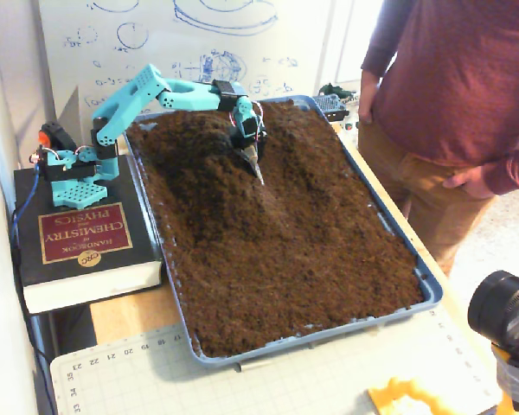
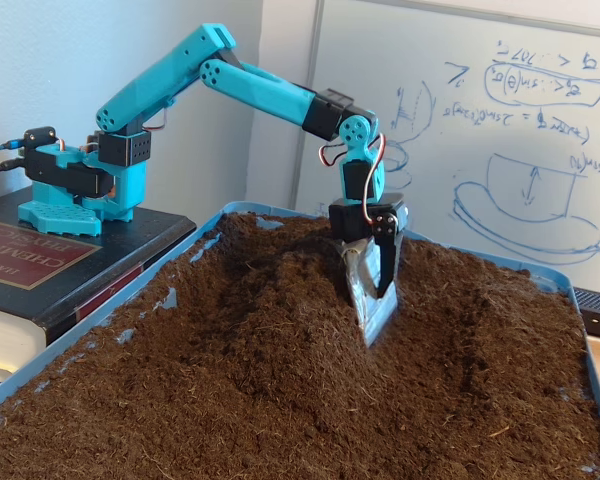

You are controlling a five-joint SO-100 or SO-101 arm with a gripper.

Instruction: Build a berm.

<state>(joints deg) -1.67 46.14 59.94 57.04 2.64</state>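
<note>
The berm (image 1: 209,164) is rising in the far part of the one blue tray (image 1: 428,285), toward the arm's base, as a dark, steep-sided hump running along the tray; in the low fixed view (image 2: 270,270) its crest is sitting just left of the tool. Nearest the camera, flat soil is filling the tray's front, with a whitish cutting mat (image 1: 268,380) lying on the surface before it. Farther back, the single teal arm is reaching out from its base on one thick book (image 1: 78,238). Its claw (image 2: 370,300) is carrying a silvery blade that is digging into the hump's right flank; the fingers are closed on the blade. To do this step well, I judge the blade should be kept shallow and angled toward the crest, drawing loose soil up the slope rather than slicing the ridge away. Beyond, one person (image 1: 454,86) is standing beside the tray, and one whiteboard (image 2: 500,120) is hanging behind.
</note>
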